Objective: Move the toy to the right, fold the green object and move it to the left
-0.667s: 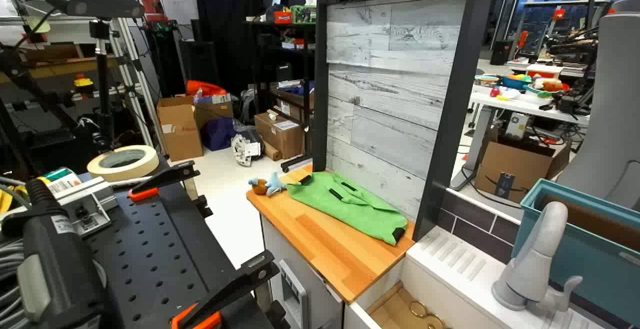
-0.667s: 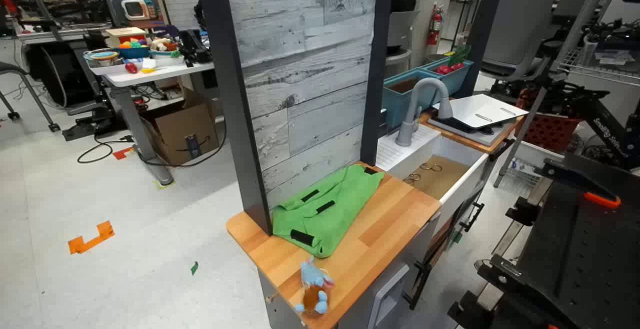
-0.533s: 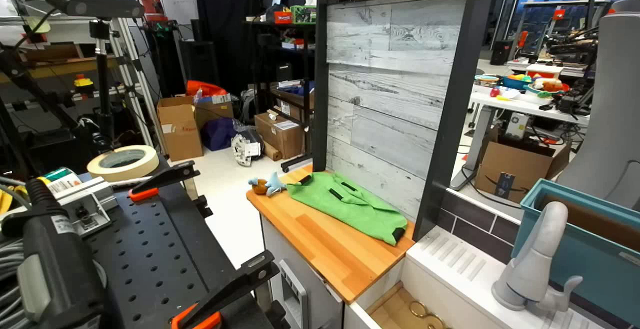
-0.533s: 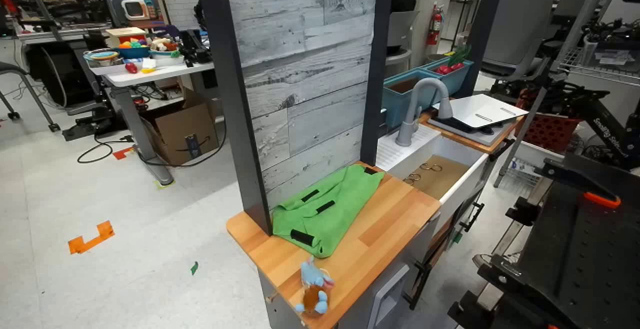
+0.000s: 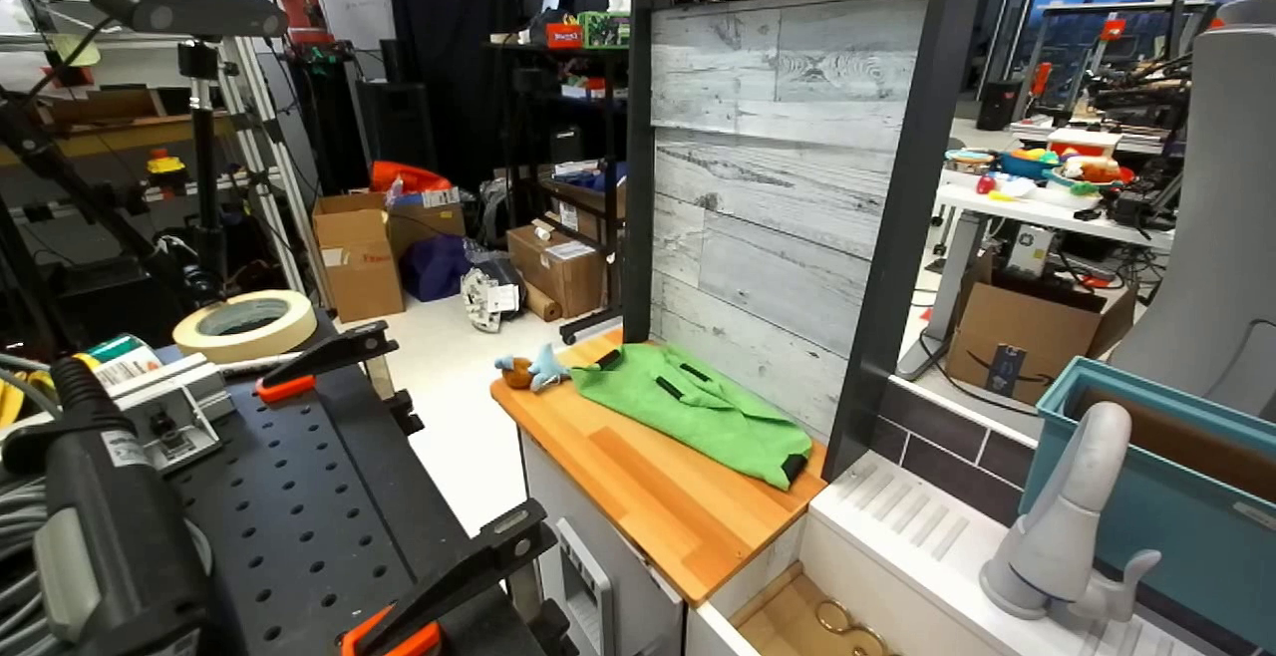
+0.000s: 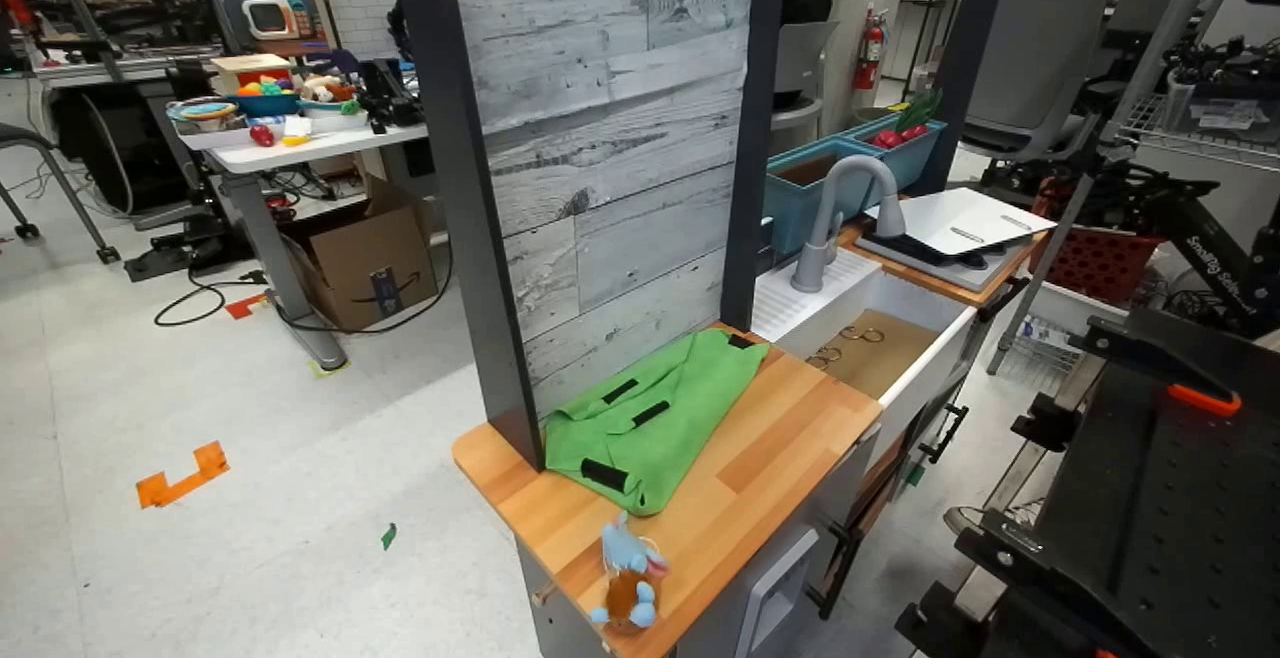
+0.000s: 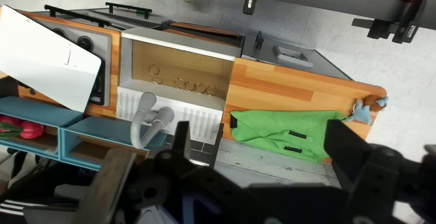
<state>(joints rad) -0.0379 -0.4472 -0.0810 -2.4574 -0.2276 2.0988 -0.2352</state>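
The toy is a small plush with blue and brown parts. It lies at the end of the wooden counter, close to the cloth's end, in both exterior views (image 5: pixel 546 369) (image 6: pixel 628 593) and in the wrist view (image 7: pixel 361 114). The green cloth (image 5: pixel 698 422) lies flattened and partly folded along the back panel, with black strips on it; it also shows in an exterior view (image 6: pixel 665 438) and in the wrist view (image 7: pixel 282 123). My gripper (image 7: pixel 259 125) is open and empty, seen only in the wrist view, its fingers well apart above the scene. The right finger covers part of the cloth's end.
A grey wood-plank panel (image 5: pixel 778 187) with dark posts rises behind the wooden counter (image 5: pixel 638 477). Beside the counter are a sink (image 6: pixel 890 338) holding metal rings, a grey faucet (image 5: pixel 1062 516) and a teal planter (image 5: pixel 1156 496). A black perforated table (image 5: pixel 309 506) with clamps stands opposite.
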